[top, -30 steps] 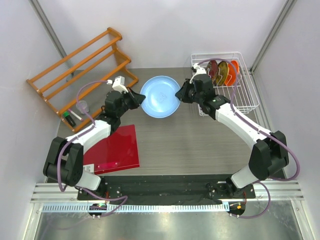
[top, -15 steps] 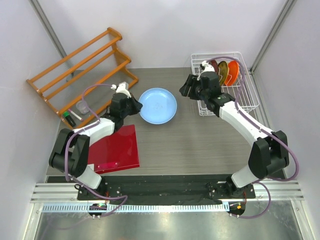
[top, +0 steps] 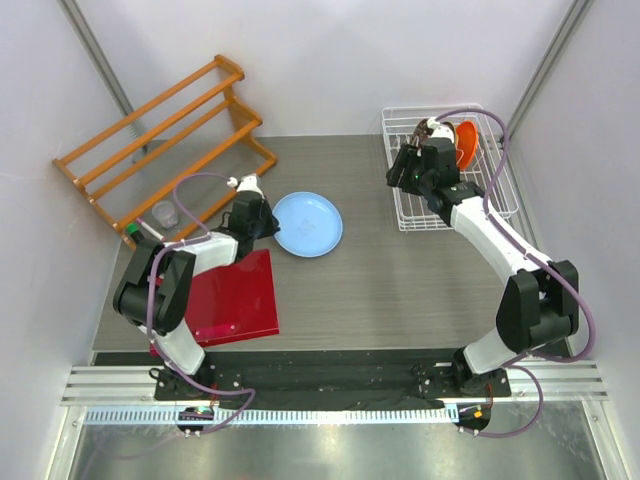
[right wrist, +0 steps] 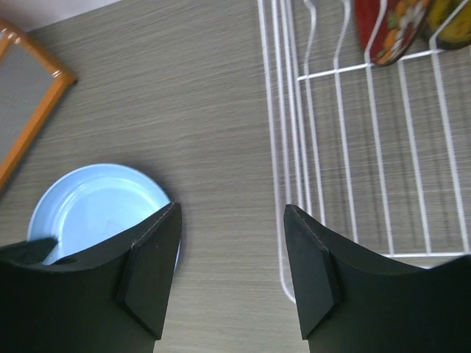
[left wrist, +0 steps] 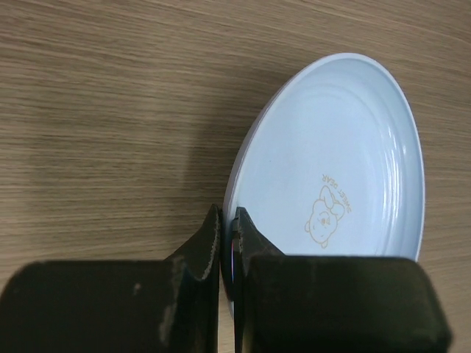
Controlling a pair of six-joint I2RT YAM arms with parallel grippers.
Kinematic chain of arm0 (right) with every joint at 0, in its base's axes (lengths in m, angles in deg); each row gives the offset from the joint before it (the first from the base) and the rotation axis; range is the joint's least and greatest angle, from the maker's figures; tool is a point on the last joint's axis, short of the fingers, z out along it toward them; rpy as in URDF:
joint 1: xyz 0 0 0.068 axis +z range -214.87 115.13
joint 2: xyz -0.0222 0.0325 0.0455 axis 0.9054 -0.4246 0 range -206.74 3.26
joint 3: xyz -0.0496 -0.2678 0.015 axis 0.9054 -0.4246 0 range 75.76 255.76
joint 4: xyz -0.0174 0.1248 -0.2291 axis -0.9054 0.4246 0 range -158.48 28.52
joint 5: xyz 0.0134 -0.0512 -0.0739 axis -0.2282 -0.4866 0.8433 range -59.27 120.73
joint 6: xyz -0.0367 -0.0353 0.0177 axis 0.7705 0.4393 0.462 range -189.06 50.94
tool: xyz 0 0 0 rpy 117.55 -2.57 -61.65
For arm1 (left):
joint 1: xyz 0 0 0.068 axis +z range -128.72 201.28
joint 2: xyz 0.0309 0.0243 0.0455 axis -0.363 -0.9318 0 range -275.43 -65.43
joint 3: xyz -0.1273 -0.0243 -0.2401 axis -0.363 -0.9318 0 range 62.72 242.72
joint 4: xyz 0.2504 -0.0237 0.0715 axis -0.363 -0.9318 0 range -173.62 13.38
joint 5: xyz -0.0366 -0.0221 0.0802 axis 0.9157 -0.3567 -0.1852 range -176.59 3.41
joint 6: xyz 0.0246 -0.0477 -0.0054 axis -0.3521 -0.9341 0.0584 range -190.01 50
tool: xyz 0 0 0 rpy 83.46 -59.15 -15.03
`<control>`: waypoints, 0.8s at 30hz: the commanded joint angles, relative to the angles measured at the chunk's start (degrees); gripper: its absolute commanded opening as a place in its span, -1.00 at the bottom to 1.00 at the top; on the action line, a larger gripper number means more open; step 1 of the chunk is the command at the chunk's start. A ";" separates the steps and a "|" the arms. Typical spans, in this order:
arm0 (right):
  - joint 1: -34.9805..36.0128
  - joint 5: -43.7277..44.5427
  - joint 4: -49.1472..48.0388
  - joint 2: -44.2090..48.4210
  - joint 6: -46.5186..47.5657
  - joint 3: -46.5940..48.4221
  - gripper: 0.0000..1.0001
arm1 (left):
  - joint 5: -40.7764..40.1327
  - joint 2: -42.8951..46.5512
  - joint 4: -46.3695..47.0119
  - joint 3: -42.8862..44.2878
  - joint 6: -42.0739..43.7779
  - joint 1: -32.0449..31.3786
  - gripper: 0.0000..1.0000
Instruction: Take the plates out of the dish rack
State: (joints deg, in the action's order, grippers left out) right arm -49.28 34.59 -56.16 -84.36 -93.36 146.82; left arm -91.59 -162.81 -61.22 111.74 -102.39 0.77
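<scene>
The light blue plate (top: 310, 225) lies low over the table's middle, slightly tilted, with a small bear print (left wrist: 326, 213) on its face. My left gripper (top: 262, 222) is shut on its near-left rim (left wrist: 229, 237). The white wire dish rack (top: 495, 205) stands at the back right. In it an orange plate (top: 467, 145) stands upright, and the right wrist view shows a dark red floral plate (right wrist: 386, 29) and a yellow plate's edge (right wrist: 450, 13). My right gripper (top: 403, 170) hovers over the rack's left rim (right wrist: 268, 110), open and empty (right wrist: 231, 243).
An orange wooden slatted rack (top: 165, 135) fills the back left, with a small clear cup (top: 163, 213) and a marker (top: 136, 236) at its foot. A flat red square board (top: 235, 295) lies front left under the left arm.
The right gripper let go of the blue plate, opened and pulled back right to the rack. The left gripper carried the plate down and leftward toward the table.
</scene>
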 commanded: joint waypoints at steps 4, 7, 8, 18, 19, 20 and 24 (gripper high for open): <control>-1.09 11.25 1.83 -2.91 6.62 6.19 0.28 | -7.21 -0.35 -3.00 4.16 3.11 0.04 -0.58; -1.53 14.15 2.18 -4.49 8.38 7.76 0.40 | -8.36 0.26 -4.50 4.69 3.99 0.12 -0.23; -1.71 14.94 2.27 -5.37 8.91 8.73 0.41 | -8.80 0.44 -5.63 5.38 4.51 0.12 -0.04; -5.13 25.49 2.27 -13.62 14.97 18.92 0.51 | -8.03 8.34 -9.51 6.80 5.66 0.04 0.99; -5.57 25.85 2.19 -14.94 15.59 20.24 0.51 | -7.14 9.83 -9.34 6.88 5.75 0.03 0.99; -6.36 26.89 2.53 -15.91 16.55 22.86 0.51 | -5.83 10.54 -9.07 7.32 5.75 0.03 0.99; -7.95 26.63 3.24 -21.01 19.27 29.47 0.51 | 2.50 13.44 -9.95 9.17 5.22 -0.14 0.99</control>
State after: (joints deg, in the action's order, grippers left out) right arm -55.75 57.91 -52.58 -102.41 -78.50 168.86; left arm -96.83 -153.59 -71.36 117.24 -97.75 0.77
